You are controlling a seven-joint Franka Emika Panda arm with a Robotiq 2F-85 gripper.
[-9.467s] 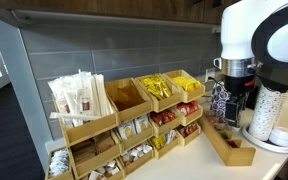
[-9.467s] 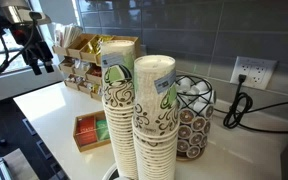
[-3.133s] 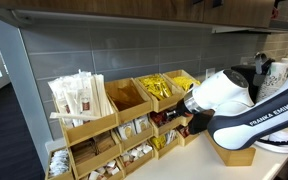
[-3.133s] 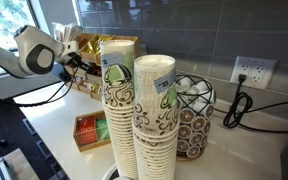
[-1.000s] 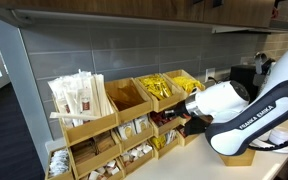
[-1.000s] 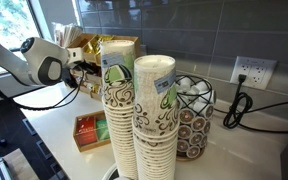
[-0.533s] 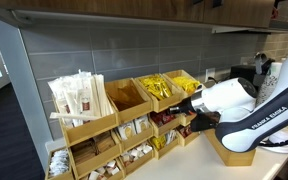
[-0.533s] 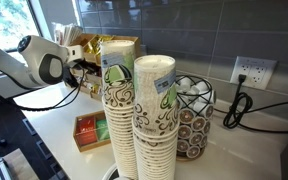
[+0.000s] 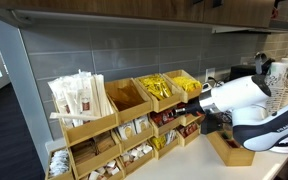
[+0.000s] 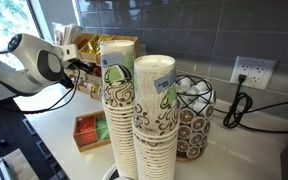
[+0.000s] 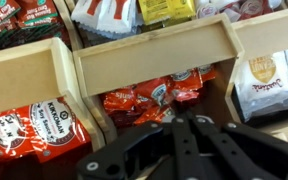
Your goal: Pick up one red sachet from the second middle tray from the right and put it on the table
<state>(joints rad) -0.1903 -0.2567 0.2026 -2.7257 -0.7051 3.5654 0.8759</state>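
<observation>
Directly ahead of the gripper, in the wrist view, sits the tray, a small slanted light-wood bin filled with a loose heap of red packets. One red sachet lies in that heap just beyond the fingertips: small, flat and rectangular, glossy red with whitish print, overlapping its neighbours. The gripper's dark fingers fill the bottom of this view; they are closed together, and whether they have hold of any packet cannot be told. To one side of the gripper a matching bin holds more red packets, and to its other side a bin holds white sachets with brown print. In an exterior view the whole tiered rack stands against a grey tiled wall, with the white arm reaching in at its middle row. The rack's top row carries long paper-wrapped sticks and yellow sachets. Behind the hand, the pale off-white table runs bare from the rack to a low wooden box of red and green packets. Tall stacks of paper cups rise just beside that box.
</observation>
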